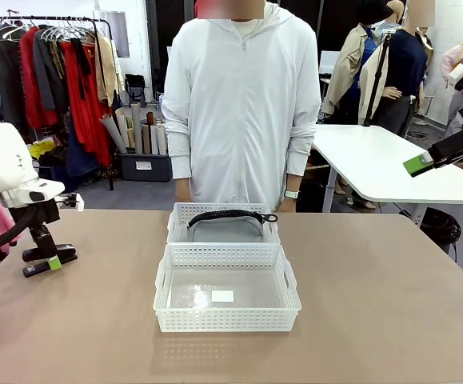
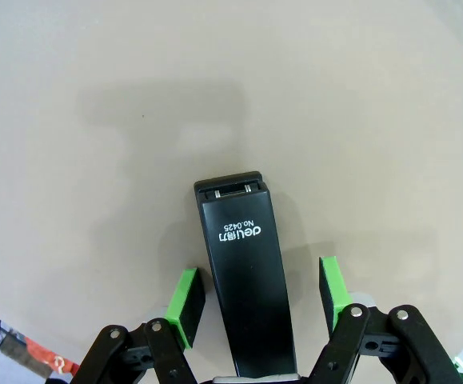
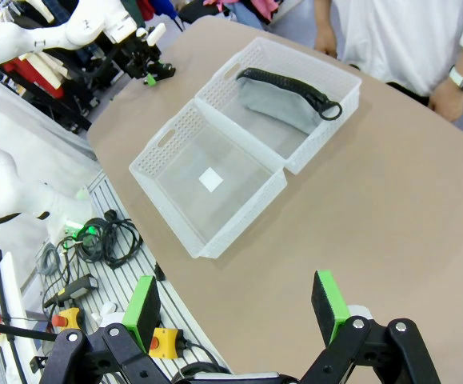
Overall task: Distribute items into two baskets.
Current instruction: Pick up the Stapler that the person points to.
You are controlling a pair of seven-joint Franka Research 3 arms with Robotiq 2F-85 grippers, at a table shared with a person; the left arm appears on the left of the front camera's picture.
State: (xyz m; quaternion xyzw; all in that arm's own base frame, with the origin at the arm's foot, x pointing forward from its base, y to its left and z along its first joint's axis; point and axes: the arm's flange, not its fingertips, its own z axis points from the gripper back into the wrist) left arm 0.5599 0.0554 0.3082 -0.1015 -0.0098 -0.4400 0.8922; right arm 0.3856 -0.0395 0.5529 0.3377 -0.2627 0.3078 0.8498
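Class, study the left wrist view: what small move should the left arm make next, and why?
Probably close the jaws. The left gripper straddles the black stapler lying on the table, with gaps beside both green pads, so nothing is gripped yet.

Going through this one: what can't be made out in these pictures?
1. Left wrist view: the rear end of the stapler, cut off by the bottom edge under the left gripper.
2. Front view: the lower part of the pouch, hidden by the lattice wall of the far basket.
3. Front view: any print on the label in the near basket, too small.
4. Front view: the stapler's outline, lost against the left gripper's black fingers.
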